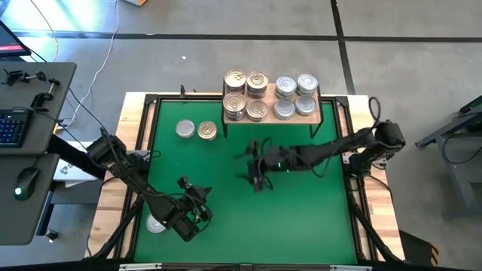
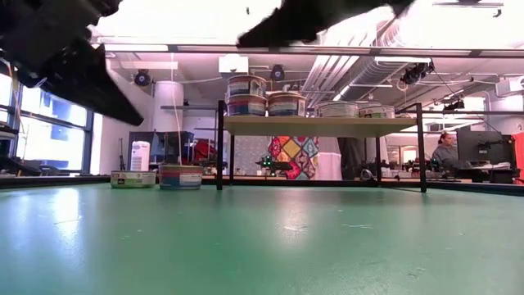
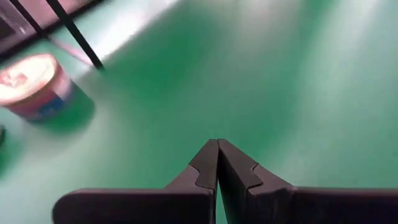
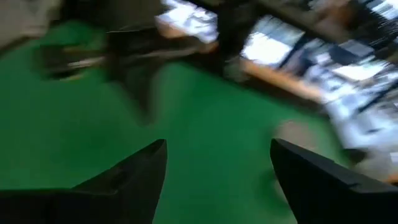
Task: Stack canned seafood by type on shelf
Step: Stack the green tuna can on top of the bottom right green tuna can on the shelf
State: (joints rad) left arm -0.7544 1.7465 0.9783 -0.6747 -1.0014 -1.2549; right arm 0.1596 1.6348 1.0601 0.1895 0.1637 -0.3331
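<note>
The shelf (image 1: 325, 113) stands at the mat's far edge. Gold-lidded tins (image 1: 245, 94) fill its left half and silver-lidded tins (image 1: 295, 96) its right half. In the low view one stack (image 2: 246, 94) is two tins high. A silver tin (image 1: 185, 129) and a gold tin (image 1: 207, 132) rest on the mat left of the shelf. Another tin (image 1: 156, 223) sits by the near left, partly under my left arm. My left gripper (image 1: 184, 183) (image 3: 217, 142) is shut and holds nothing. My right gripper (image 1: 256, 177) (image 4: 217, 162) hangs open above the mat's middle, holding nothing.
The green mat (image 1: 301, 218) lies bare at the near right. A black frame (image 1: 143, 120) borders the mat. One tin (image 3: 34, 87) shows on the mat, apart from my left fingers. A desk with keyboard and mouse (image 1: 22, 150) stands left of the table.
</note>
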